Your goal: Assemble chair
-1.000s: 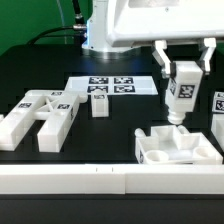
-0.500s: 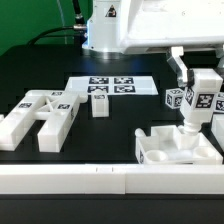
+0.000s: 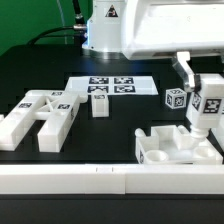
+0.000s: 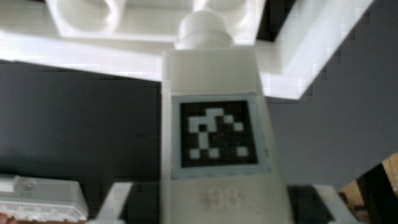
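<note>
Chair bar [image 3: 206, 110], upright, clamped in the gripper [image 3: 206, 84]; lower tip over notched block [image 3: 168, 150] by the counter's front edge.

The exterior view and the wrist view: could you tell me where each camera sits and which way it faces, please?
Exterior view: low at the near edge of the black table, facing across it to the arm; the gripper holds a bar.
Wrist view: on the wrist, looking down along the bar; the gripper's two fingers show at the bottom, either side of it.
Shared: the bar and the notched block at its tip.
</note>
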Available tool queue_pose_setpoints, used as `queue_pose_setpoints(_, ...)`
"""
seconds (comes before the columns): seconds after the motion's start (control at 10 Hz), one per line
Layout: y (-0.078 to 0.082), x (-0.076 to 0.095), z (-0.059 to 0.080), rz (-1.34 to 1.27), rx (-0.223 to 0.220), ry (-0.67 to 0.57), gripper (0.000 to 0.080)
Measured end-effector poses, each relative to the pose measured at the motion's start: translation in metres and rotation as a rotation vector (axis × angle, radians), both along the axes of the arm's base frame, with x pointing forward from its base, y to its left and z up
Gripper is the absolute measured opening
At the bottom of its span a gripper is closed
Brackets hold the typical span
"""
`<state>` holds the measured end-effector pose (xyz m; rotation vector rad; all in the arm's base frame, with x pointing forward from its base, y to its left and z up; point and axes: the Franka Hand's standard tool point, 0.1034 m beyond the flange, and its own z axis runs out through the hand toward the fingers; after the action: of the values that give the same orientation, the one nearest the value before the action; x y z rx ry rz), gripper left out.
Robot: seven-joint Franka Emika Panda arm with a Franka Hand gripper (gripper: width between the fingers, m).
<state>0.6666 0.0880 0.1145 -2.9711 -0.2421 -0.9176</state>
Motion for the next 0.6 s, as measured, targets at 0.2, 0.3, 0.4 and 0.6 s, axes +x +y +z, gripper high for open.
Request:
queue_pose_setpoints(0.2, -0.001, 0.004, 0.003, 0.002, 0.002, -0.078, 0.0292)
queue_pose_setpoints(0.3, 0.0, 0.001, -0.003, 0.003, 0.0, -0.055, 0.0292)
queue_pose_setpoints(0.4, 0.001, 0.001, -0.003, 0.005, 0.0, -0.055, 0.0292)
queue_pose_setpoints(0.6, 0.003, 0.0, -0.007, 0.007, 0.0, -0.05, 0.0292)
